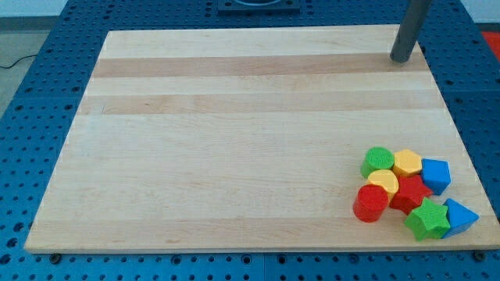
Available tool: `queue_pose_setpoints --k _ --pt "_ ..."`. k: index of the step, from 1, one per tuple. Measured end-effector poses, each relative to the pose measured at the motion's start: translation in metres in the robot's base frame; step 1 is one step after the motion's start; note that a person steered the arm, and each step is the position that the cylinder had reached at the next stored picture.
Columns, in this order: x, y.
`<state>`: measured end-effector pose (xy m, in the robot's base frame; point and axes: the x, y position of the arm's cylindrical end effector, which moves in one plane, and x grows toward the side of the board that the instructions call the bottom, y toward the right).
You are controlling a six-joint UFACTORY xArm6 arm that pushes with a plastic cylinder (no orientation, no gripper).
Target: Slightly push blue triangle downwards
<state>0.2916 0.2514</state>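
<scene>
Presently my tip (pixel 401 58) stands at the view's top right of the wooden board (pixel 234 133), well apart from every block. No pincer is fitted: the arm ends in a plain rod, so there is nothing to spread or press together.

All blocks lie bunched at the view's bottom right corner. The blue triangle (pixel 459 216) sits at the outer edge of that bunch, close to the board's right and bottom edges, touching or just beside the green star (pixel 427 220) on its left. Above it lies a second blue block (pixel 436 176), many-sided. Also present: a green cylinder (pixel 378 161), a yellow hexagon (pixel 407 163), a yellow block (pixel 383 182) of unclear shape, a red star (pixel 410 194) and a red cylinder (pixel 370 203).

Assessment: the triangle looks small, rigid and light, likely to slide easily on smooth wood and to turn if struck off-centre. Contact should be made on its upper face, near the middle, coming in through the narrow gap below the many-sided blue block.

Risk: little board remains below the triangle; more than a slight push may send it over the edge. The neighbouring star may be dragged along.
</scene>
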Motion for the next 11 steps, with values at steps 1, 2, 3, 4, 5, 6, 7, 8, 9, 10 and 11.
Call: queue_pose_setpoints --k 1,2,3,4,5,6,7,8,9,10,11 --pt "0.023 0.017" --pt "0.061 0.018" --pt "0.096 0.018" --pt "0.131 0.018" --pt "0.161 0.018" --pt "0.194 0.011" --pt "0.235 0.011" --pt "0.275 0.011" --pt "0.296 0.01" --pt "0.304 0.01" --pt "0.312 0.01"
